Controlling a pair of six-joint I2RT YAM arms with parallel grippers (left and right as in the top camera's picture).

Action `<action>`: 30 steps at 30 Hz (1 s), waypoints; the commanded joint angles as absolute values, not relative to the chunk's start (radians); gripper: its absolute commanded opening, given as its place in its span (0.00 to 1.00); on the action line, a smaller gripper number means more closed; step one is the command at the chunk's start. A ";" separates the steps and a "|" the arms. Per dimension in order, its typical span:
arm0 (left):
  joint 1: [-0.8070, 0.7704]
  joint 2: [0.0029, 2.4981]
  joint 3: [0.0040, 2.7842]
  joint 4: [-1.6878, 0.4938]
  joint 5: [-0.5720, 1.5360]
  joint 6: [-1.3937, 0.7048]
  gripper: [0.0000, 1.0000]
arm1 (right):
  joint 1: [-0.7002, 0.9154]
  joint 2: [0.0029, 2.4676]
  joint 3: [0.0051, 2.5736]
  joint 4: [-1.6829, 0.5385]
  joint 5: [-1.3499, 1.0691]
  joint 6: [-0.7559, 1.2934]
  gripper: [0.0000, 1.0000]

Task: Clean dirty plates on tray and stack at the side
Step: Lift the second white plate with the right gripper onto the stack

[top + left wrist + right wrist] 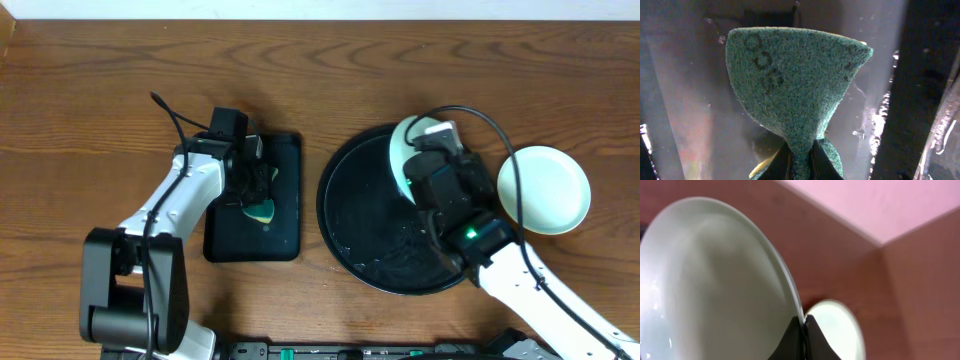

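**Item 1: held plate**. Pale mint, round, with a thin rim. It is hanging tilted on edge over the far right part of the tray, lifted off its floor. The right gripper is pinching the rim, fingers narrow, one on each face. No scribble is showing on the face seen from the right wrist.
Handling, as judged: it is looking light and stiff, probably plastic, so not fragile. The glossy surface is likely slippery, more so if wet. The rim is the only practical hold, and a pinch there may be letting the plate swing or twist under sideways pressure.

**Item 2: second plate**. Same pale tone, lying flat on the table just right of the tray, rim near the tray's rim; touching or not cannot be told. Nothing is gripping it. This is looking like the start of the stack.

**Item 3: third plate.** Not showing in any view.

**Item 4: sponge**. Green scouring face, yellow backing, soft and compressible. The left gripper is clamping its middle, fingers narrow, over the small tray left of the tray.

**Item 5: tray.** Black and glossy, with wet-looking glints on its floor.
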State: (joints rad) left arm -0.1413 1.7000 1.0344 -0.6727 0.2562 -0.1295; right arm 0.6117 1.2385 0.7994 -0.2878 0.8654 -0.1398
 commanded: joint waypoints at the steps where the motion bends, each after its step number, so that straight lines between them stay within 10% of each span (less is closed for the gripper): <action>1: -0.141 1.724 1.031 -0.670 0.250 -0.112 0.08 | 0.675 1.221 0.825 -0.208 1.032 -0.315 0.01; 5: -0.141 1.725 1.031 -0.669 0.250 -0.112 0.17 | 0.727 1.221 0.825 -0.102 1.082 -0.445 0.01; 7: -0.141 1.725 1.031 -0.670 0.250 -0.112 0.36 | 0.743 1.221 0.825 -0.055 1.113 -0.505 0.01; 19: -0.141 1.514 1.049 -0.710 0.251 -0.117 0.61 | 0.684 1.221 0.825 0.010 1.200 -0.435 0.01; 26: -0.141 1.517 1.048 -0.743 0.251 -0.133 0.64 | 0.656 1.221 0.824 0.026 1.178 -0.458 0.01; 30: -0.141 1.517 1.048 -0.747 0.251 -0.132 0.64 | 0.643 1.221 0.824 -0.160 1.140 -0.134 0.01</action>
State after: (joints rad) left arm -0.1413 1.5166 1.0355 -0.7376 0.2562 -0.1303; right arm 0.6678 1.2366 0.8066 -0.0418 1.1610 -0.4026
